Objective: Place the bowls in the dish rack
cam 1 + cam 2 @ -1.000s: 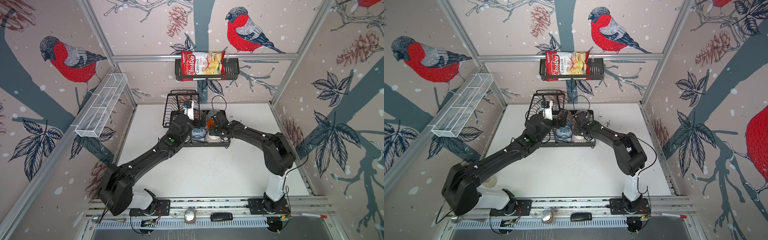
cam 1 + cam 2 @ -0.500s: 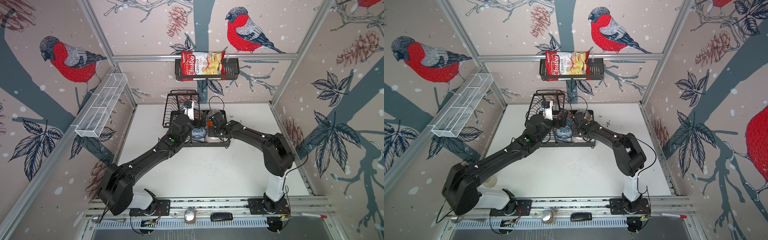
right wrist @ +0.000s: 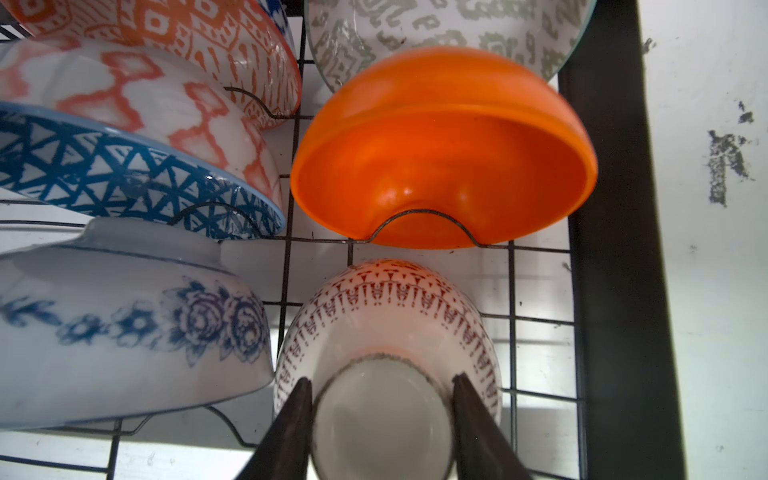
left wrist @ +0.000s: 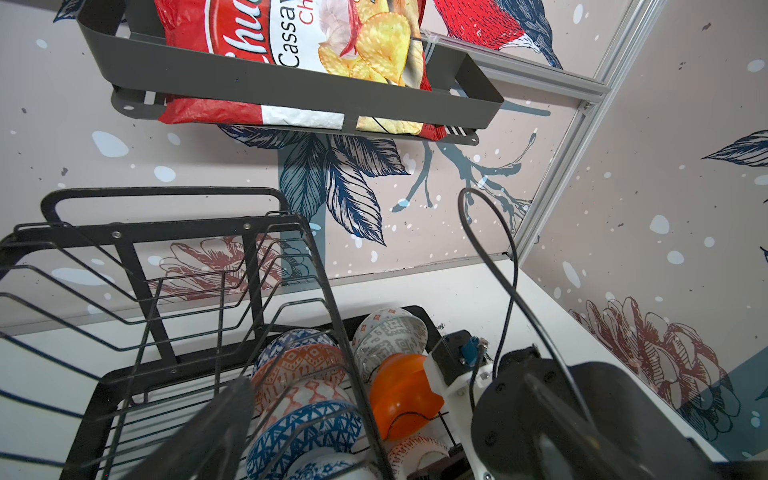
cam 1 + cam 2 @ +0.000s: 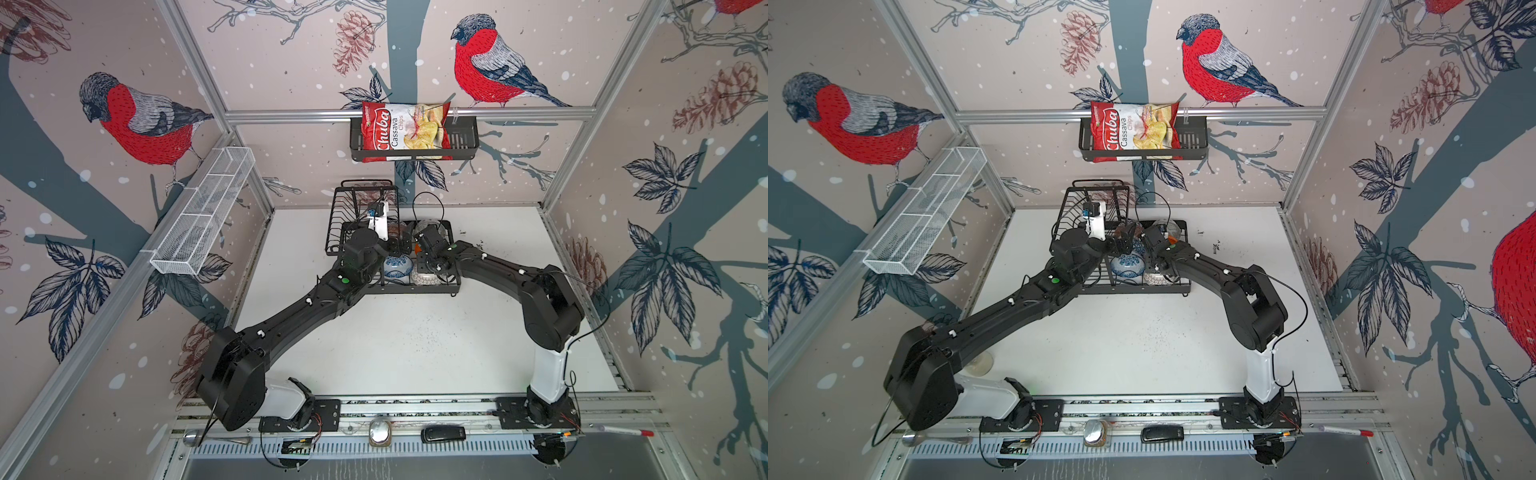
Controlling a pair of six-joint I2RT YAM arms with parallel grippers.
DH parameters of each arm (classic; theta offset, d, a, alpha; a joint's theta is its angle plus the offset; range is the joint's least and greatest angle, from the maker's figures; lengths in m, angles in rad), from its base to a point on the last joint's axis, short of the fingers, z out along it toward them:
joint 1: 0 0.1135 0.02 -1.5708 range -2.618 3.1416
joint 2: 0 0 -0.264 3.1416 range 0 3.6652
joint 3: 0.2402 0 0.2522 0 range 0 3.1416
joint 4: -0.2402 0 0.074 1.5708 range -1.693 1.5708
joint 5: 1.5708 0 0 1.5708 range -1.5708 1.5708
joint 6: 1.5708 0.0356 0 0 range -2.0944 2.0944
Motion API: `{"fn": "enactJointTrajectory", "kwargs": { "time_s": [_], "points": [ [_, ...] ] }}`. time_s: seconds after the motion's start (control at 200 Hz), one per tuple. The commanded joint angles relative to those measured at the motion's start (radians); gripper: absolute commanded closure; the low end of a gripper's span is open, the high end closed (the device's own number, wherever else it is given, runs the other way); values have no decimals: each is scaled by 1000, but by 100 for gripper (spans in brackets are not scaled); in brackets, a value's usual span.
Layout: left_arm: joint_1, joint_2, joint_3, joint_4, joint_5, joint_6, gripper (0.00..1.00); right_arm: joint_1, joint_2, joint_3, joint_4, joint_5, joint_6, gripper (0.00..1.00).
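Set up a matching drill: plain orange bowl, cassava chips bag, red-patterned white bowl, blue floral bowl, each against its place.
Things
1 plain orange bowl
2 cassava chips bag
3 red-patterned white bowl
4 blue floral bowl

Places
A in the black wall basket
B foot flanked by the fingers of the right gripper
C in the dish rack, beside the blue triangle bowl
D between the grey-patterned bowl and bowl 3

Pairs: 1-D, 2-A, 3-B, 4-C

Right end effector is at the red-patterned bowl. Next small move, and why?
Probably tilt the red-patterned bowl more upright and shift it back and to the right. The right end effector pinches its foot, and it sits over a slot next to the orange bowl; whether it already rests there is unclear.
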Motion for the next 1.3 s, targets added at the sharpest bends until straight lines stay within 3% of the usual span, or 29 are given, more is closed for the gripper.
{"fn": "enactJointTrajectory", "kwargs": {
  "time_s": [0.0, 0.47, 0.775, 1.291],
  "points": [
    [0, -1, 7, 24, 0, -11, 2, 3, -1, -7, -69, 5, 10, 64],
    [1, -1, 7, 24, 0, -12, 2, -47, -106, -67, -18, -43, 29, 72],
    [1, 8, 10, 21, 9, -16, 2, -132, -176, -126, 64, -182, 49, 74],
    [0, 40, 28, 4, 45, -20, 2, -195, -210, -58, 61, -269, 42, 78]
  ]
}}
